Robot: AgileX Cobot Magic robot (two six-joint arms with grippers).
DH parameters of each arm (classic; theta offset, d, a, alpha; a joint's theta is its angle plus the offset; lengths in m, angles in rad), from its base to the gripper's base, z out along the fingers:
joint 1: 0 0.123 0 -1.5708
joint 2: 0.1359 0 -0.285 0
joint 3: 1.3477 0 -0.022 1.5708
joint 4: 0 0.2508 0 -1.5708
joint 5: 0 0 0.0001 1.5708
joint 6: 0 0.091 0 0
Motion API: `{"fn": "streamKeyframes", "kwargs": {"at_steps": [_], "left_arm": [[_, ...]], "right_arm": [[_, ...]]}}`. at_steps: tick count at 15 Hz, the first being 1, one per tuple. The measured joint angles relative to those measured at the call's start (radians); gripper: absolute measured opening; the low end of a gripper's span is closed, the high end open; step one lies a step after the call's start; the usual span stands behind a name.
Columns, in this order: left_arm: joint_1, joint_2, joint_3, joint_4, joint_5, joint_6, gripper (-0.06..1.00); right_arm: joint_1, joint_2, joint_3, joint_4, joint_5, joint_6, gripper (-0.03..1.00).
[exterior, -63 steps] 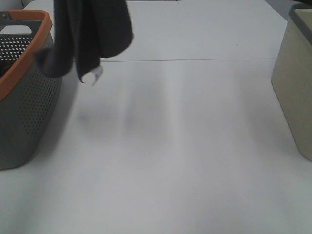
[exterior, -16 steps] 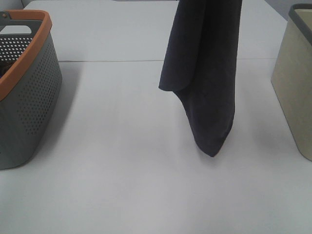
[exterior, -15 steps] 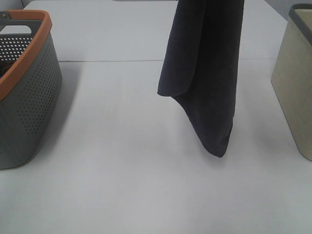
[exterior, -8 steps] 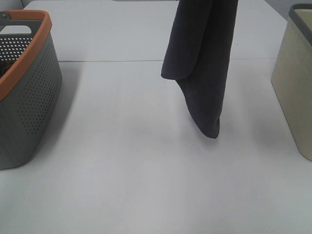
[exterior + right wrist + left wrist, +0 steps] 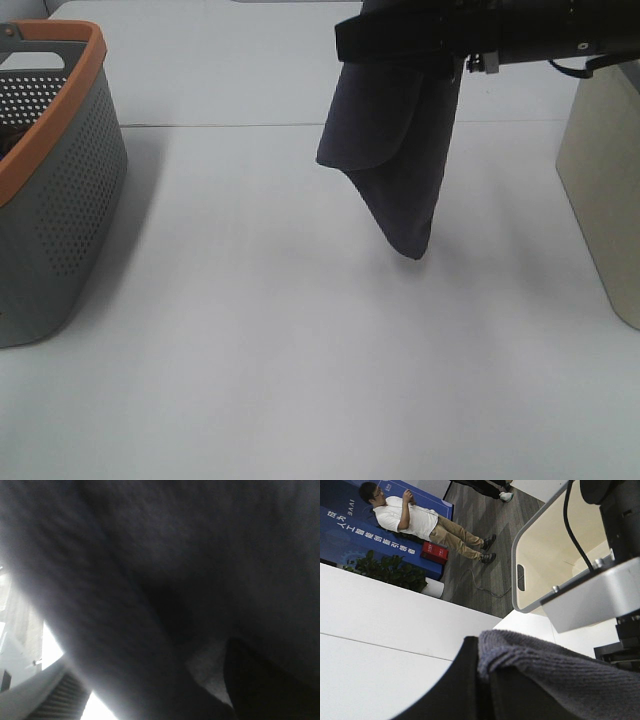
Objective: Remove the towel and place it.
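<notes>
Sitting at the left edge of the tabletop (image 5: 250,350), the grey perforated basket (image 5: 60,200) with the orange rim has not moved since the earlier view. Right of the middle, the towel (image 5: 395,150) hangs in folds clear of the surface. Its lower tip is higher than half a second ago, and a black arm (image 5: 540,25) now crosses the top from the right, where none showed before. The left tool (image 5: 485,680) is pressed together, pinching the towel's upper edge. The right tool (image 5: 360,35) stands spread beside the cloth, which fills its wrist view; whether it touches I cannot tell. The beige bin (image 5: 600,170) stands at the far right, apart from the towel. Open white surface spreads between basket and bin, with a seam (image 5: 220,125) running across behind.
</notes>
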Motion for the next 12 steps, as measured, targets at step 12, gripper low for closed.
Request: {"fn": "streamKeyframes", "kwargs": {"at_steps": [12], "left_arm": [[0.001,0.031,0.0,0.015,0.0,-0.003,0.0]], "right_arm": [[0.0,-0.07,0.06,-0.35,0.044,0.32,0.54]]}}
